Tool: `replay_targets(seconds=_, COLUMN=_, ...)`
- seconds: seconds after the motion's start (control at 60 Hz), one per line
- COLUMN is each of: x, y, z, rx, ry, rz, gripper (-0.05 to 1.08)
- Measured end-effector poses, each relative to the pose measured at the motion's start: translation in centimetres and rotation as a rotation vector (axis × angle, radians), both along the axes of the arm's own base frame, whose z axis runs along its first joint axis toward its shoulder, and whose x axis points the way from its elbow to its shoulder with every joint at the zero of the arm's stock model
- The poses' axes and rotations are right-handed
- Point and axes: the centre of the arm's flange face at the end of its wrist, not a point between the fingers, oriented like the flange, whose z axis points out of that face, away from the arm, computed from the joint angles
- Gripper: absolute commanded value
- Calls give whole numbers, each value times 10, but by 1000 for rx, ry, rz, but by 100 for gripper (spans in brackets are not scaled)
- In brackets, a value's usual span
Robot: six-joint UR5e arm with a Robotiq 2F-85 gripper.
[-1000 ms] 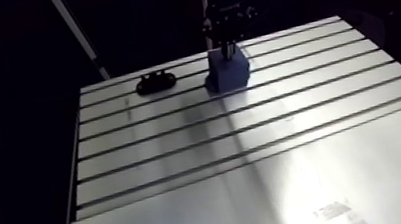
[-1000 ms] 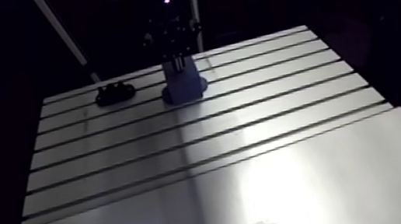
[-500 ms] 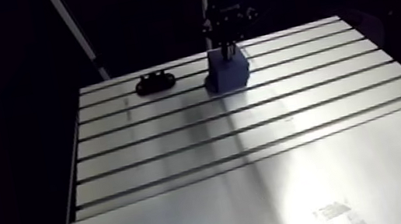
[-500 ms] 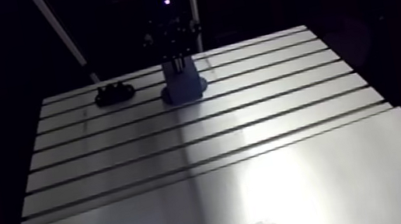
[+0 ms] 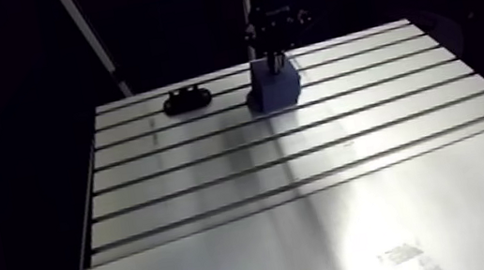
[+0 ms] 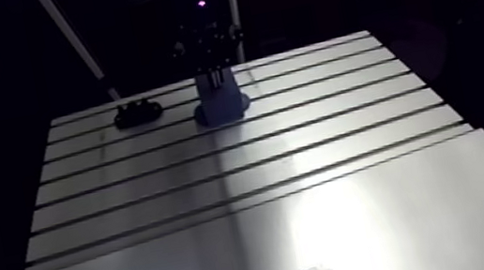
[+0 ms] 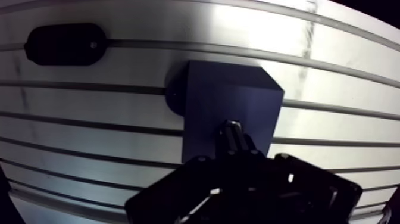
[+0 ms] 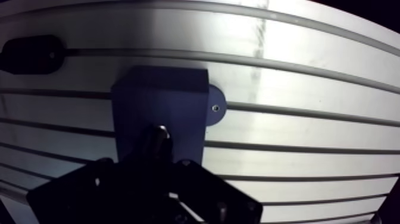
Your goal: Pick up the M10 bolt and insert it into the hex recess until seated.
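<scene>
Gripper [image 7: 233, 145]: fingers clamped on the M10 bolt [image 7: 231, 127], directly above the blue block [image 7: 229, 95].
M10 bolt: upright over the block's top face; whether it is seated cannot be told.
Blue block: near the far edge of the slotted table [image 5: 308, 163].
Black oval fixture [image 7: 65, 43]: beside the block, apart from it, toward the far left corner.

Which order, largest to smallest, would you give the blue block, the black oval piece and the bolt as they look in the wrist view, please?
1. blue block, clearly largest
2. black oval piece
3. bolt, only partly visible
</scene>
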Motion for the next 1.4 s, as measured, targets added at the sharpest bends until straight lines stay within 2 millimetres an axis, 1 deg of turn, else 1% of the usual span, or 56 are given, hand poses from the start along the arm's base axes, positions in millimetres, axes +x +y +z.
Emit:
replay_targets(seconds=0.283, x=0, y=1, z=8, rx=2, ry=11, rz=8, gripper=108)
replay_targets(seconds=0.533, x=0, y=-1, z=19, rx=5, ry=27, rz=12, gripper=108)
replay_targets(seconds=0.65, x=0, y=-2, z=23, rx=6, ry=33, rz=13, gripper=103)
replay_targets(seconds=0.667, x=0, y=-1, z=23, rx=6, ry=34, rz=13, gripper=98)
replay_targets(seconds=0.683, x=0, y=-2, z=24, rx=6, ry=35, rz=13, gripper=98)
replay_targets(seconds=0.7, x=0, y=-2, z=25, rx=6, ry=35, rz=13, gripper=80)
replay_targets(seconds=0.717, x=0, y=-2, z=25, rx=6, ry=36, rz=13, gripper=80)
replay_targets(seconds=0.733, x=0, y=-2, z=26, rx=7, ry=37, rz=13, gripper=54)
replay_targets(seconds=0.75, x=0, y=-2, z=27, rx=7, ry=38, rz=13, gripper=54)
replay_targets(seconds=0.767, x=0, y=-2, z=27, rx=7, ry=39, rz=13, gripper=29)
replay_targets(seconds=0.783, x=0, y=-2, z=28, rx=7, ry=40, rz=13, gripper=29)
replay_targets(seconds=0.8, x=0, y=-2, z=29, rx=8, ry=41, rz=13, gripper=11)
replay_targets(seconds=0.817, x=0, y=-2, z=30, rx=8, ry=41, rz=13, gripper=11)
replay_targets(seconds=0.833, x=0, y=-2, z=30, rx=9, ry=42, rz=13, gripper=4)
replay_targets(seconds=0.85, x=0, y=-2, z=31, rx=9, ry=42, rz=13, gripper=1)
replay_targets(seconds=0.983, x=1, y=-2, z=40, rx=14, ry=42, rz=14, gripper=1)
replay_targets(seconds=1.083, x=3, y=-3, z=52, rx=17, ry=46, rz=14, gripper=1)
replay_targets(seconds=1.4, x=8, y=-2, z=113, rx=36, ry=11, rz=-38, gripper=1)
